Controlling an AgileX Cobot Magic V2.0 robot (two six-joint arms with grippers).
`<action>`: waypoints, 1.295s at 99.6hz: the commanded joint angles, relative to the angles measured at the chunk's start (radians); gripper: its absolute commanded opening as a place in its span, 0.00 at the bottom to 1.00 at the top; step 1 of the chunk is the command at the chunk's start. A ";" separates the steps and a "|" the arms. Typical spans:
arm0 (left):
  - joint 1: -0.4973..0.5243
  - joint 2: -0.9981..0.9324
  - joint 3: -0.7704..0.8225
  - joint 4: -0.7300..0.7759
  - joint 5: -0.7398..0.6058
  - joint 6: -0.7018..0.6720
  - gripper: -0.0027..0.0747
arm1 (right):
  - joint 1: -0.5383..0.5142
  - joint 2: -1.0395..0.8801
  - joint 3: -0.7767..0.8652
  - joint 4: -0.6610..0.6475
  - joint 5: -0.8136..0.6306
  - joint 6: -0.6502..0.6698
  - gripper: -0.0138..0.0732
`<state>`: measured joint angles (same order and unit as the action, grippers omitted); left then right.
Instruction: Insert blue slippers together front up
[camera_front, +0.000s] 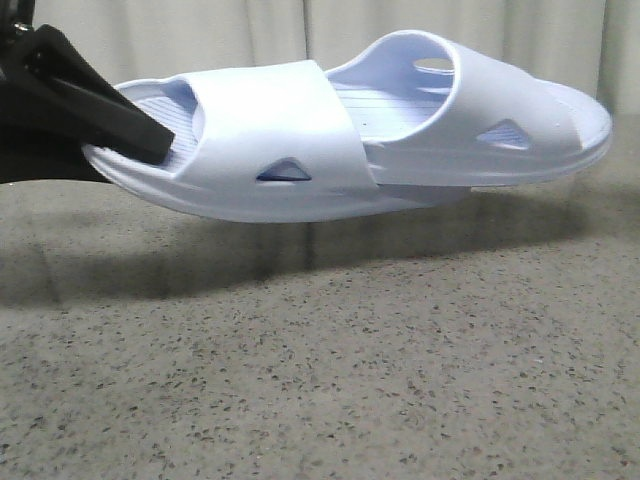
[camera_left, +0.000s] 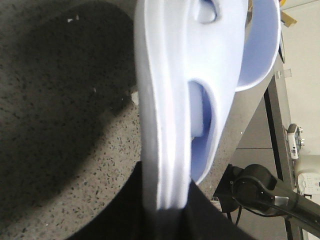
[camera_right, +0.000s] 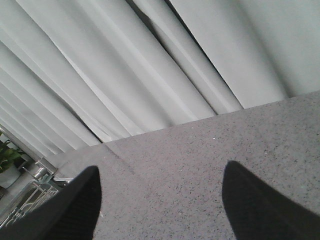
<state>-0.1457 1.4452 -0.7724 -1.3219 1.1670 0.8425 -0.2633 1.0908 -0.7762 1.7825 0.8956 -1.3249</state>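
Two pale blue slippers are nested and held in the air above the speckled table (camera_front: 330, 380). The nearer slipper (camera_front: 270, 140) has its strap facing me; the farther slipper (camera_front: 480, 110) is pushed into it and sticks out to the right. My left gripper (camera_front: 135, 135) is shut on the toe end of the nearer slipper at the left. In the left wrist view the slipper sole (camera_left: 165, 125) runs edge-on out of the gripper (camera_left: 170, 210). My right gripper (camera_right: 160, 200) is open and empty over bare table; it does not show in the front view.
Grey curtains (camera_front: 250, 30) hang behind the table and also show in the right wrist view (camera_right: 125, 65). A black stand with cables (camera_left: 260, 190) sits beyond the table edge. The slippers cast a wide shadow (camera_front: 200, 260) on the table.
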 joint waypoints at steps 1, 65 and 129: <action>-0.015 -0.026 -0.028 -0.063 0.101 -0.004 0.06 | 0.003 -0.019 -0.033 0.087 0.034 -0.010 0.67; -0.019 0.031 -0.028 -0.045 0.049 -0.030 0.05 | 0.003 -0.019 -0.033 0.087 0.034 -0.010 0.67; -0.019 0.031 -0.028 -0.013 -0.019 -0.084 0.06 | 0.003 -0.019 -0.033 0.082 0.038 -0.010 0.67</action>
<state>-0.1554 1.5009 -0.7724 -1.2694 1.1149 0.7649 -0.2633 1.0908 -0.7762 1.7825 0.8956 -1.3249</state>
